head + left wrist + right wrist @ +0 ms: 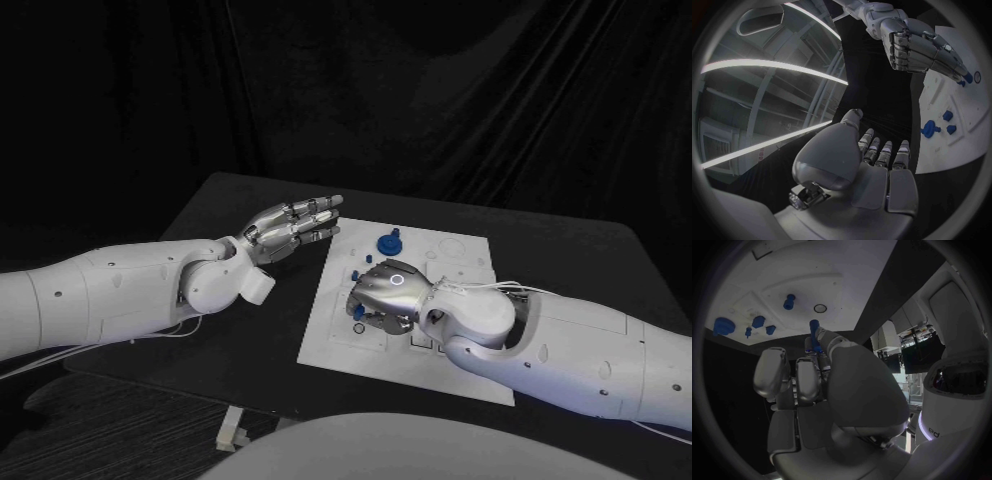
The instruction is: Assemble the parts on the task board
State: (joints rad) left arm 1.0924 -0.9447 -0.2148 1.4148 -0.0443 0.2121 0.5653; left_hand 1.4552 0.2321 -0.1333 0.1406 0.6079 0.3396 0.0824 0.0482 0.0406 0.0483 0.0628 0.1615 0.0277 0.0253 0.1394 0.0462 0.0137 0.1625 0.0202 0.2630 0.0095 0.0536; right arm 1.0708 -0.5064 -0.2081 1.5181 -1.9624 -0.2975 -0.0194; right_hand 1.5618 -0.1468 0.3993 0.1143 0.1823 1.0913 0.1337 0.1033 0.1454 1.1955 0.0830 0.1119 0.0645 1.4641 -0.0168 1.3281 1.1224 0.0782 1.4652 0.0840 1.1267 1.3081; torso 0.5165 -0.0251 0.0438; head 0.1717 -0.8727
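Left hand (293, 226) hovers just left of the task board (464, 262), fingers straight, close together, holding nothing. Several blue parts (757, 321) stand on the board's far-left area; assembly looks partway done. Right hand (392, 295) over the board pinches a blue peg (814, 329). Its target hole is hidden.

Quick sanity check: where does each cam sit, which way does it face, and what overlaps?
Head view: on the robot's head, looking down at the black table and the white task board; both white arms enter, with the left hand beside the board and the right hand over it.
Left wrist view: behind the left hand, facing the board's edge; the right hand shows too.
Right wrist view: behind the right hand, facing the board; its fingers hold a small blue peg.
Shared: all show the board and the round blue part.
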